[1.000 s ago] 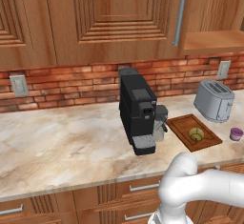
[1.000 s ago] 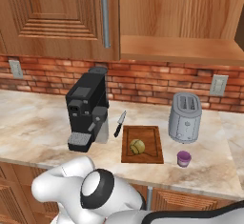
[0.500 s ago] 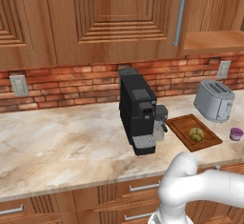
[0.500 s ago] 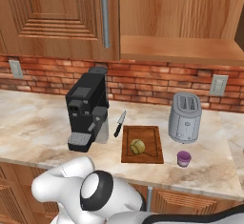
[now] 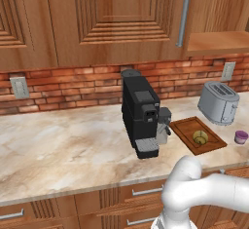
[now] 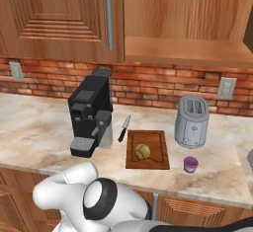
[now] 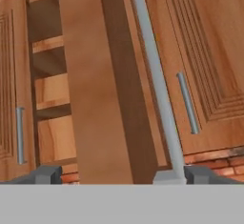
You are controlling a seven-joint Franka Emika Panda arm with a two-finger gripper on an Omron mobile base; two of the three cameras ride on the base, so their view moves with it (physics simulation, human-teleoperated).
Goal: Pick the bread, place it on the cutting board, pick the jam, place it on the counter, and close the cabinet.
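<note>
bread point(image 6: 142, 151) on the cutting board point(image 6: 159, 158); jam point(image 6: 190, 164) just beside the board; cabinet point(image 6: 188, 48) open; gripper point(image 7: 119, 176) fingers wide, by the door edge

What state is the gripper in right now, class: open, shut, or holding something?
Gripper: open, holding nothing; its fingers stand wide apart on either side of the open cabinet door edge.
</note>
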